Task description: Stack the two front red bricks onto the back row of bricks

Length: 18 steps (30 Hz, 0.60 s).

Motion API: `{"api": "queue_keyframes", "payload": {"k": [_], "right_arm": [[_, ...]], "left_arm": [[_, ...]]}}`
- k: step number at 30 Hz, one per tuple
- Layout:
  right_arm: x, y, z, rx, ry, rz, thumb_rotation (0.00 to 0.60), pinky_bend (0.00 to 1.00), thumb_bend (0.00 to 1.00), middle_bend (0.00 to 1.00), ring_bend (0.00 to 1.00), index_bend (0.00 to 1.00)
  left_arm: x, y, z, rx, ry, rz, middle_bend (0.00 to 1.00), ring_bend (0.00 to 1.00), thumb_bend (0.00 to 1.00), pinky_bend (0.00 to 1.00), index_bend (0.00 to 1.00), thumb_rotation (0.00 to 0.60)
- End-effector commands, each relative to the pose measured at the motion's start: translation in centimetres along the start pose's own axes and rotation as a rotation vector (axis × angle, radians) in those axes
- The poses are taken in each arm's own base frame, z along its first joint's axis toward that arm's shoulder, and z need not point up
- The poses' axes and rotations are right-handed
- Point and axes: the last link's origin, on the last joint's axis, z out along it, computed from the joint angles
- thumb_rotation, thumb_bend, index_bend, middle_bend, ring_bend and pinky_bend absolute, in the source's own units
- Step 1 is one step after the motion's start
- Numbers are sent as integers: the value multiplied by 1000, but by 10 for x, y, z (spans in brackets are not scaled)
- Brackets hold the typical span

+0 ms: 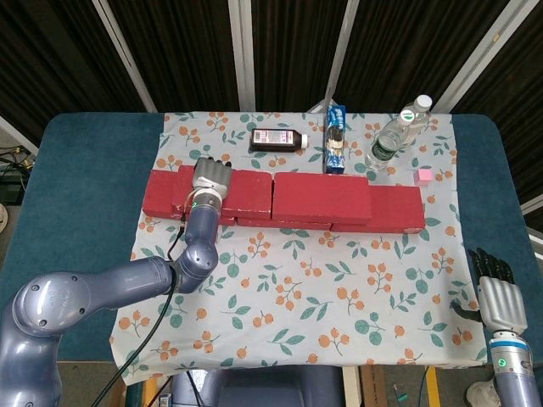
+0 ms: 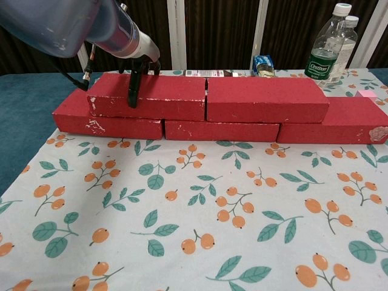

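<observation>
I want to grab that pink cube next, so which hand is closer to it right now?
Right. The right hand hovers over the table's front right corner, well in front of the pink cube. The left hand grips the upper left brick, far across the table.

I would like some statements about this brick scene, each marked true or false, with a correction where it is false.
1. Two red bricks lie on top of the back row. True: the upper left brick and the upper right brick both rest on the lower bricks.
2. The left hand grips the upper right brick. False: it holds the upper left brick, with a finger down its front face.
3. The right hand holds a water bottle. False: it holds nothing, over the table's near right corner; the water bottle stands behind the bricks.
4. A small pink cube sits behind the right end of the row. True.
5. The dark medicine bottle stands upright. False: it lies on its side.
</observation>
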Motion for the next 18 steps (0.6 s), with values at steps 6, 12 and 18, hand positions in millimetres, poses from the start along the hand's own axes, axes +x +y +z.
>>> {"api": "queue_keyframes", "payload": {"k": [6, 12, 18], "right_arm": [[-1, -1, 0, 0, 0, -3, 600, 0, 235, 0, 0, 0], [-1, 0, 0, -5, 1, -4, 600, 0, 235, 0, 0, 0], [-1, -1, 1, -6, 0, -5, 600, 0, 234, 0, 0, 0]], "left_arm": [[0, 0, -1, 9, -6, 3, 101, 32, 0, 231, 39, 600], [0, 1, 0, 9, -5, 9, 22, 0, 0, 197, 0, 600], [1, 1, 0, 17, 2, 9, 0, 0, 0, 188, 0, 600]]}}
